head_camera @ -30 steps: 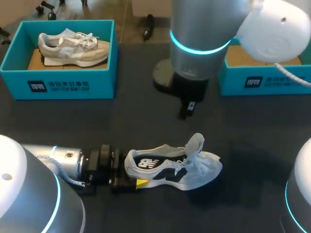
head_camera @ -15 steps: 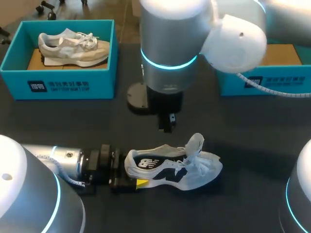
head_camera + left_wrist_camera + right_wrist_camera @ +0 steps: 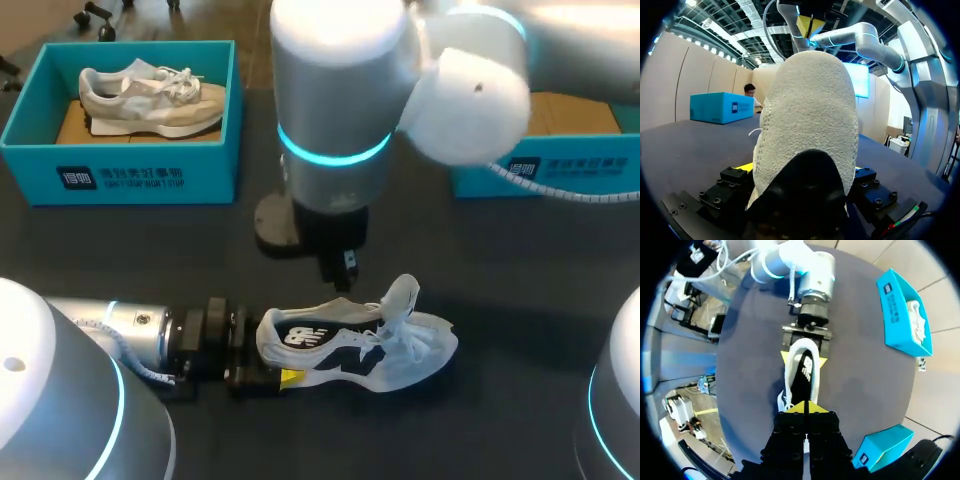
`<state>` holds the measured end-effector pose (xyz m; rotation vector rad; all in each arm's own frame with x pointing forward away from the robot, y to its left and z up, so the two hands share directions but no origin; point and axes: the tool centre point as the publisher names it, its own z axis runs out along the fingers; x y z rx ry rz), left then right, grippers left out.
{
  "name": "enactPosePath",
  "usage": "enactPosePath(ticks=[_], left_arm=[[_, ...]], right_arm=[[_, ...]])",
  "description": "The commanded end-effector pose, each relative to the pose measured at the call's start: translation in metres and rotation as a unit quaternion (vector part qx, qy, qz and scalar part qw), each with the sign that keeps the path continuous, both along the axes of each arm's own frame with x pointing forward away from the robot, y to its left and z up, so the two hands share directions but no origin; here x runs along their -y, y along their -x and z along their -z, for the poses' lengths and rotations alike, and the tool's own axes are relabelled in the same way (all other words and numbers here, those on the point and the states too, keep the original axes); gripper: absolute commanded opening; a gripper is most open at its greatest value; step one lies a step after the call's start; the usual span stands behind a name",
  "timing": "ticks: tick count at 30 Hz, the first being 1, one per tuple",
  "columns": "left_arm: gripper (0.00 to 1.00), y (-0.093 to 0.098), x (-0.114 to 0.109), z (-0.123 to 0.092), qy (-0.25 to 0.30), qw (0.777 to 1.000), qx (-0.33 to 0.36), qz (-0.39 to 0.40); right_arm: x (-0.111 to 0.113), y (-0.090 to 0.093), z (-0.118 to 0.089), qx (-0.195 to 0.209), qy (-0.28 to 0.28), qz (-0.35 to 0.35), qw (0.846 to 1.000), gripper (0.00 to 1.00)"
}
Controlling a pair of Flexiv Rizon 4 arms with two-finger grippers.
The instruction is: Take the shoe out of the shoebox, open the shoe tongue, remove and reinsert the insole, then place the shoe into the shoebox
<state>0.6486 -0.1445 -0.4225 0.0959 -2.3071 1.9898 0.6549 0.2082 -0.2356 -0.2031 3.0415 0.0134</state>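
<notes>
The shoe [image 3: 355,348] stands on its sole out on the dark table [image 3: 520,260], toe toward the robot's right. It is a white mesh sneaker with black panels along its flank and a pale, nubbly heel. Its tongue [image 3: 403,295] sticks up out of the opening, and the white laces [image 3: 400,335] hang loose across the upper.

The left gripper [image 3: 802,170] has the heel clamped from both sides. In the left wrist view the heel bulges up between the two fingers, a yellow tip showing on either side of it.

The right arm comes in from the right and crosses past the middle. The right gripper [image 3: 804,409] hangs just above the shoe's open collar, not touching it. Its two yellow tips are pressed together with nothing between them.

Two teal shoeboxes stand at the far side of the table, well apart from the shoe. The left shoebox [image 3: 120,175] holds a second shoe [image 3: 150,95], grey and cream, lying on its side on the brown cardboard floor with its toe toward the box's right wall. The right shoebox [image 3: 560,165] is half hidden behind the right arm. The part of its inside that I can see is plain brown cardboard.
</notes>
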Motion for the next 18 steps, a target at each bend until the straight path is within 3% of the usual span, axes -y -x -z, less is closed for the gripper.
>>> enactPosePath(ticks=[1,15,18], left_arm=[[0.00,0.000,0.000,0.002,0.001,1.000,0.000,-0.001],[0.00,0.000,0.000,0.002,0.001,1.000,0.000,-0.001],[0.00,0.000,0.000,0.002,0.001,1.000,0.000,-0.001]], right_arm=[[-0.026,0.009,0.024,0.013,0.015,-0.005,1.000,0.00],[-0.029,0.009,0.029,0.019,0.022,0.004,1.000,0.00],[-0.036,0.008,0.044,0.017,0.017,0.001,1.000,0.00]])
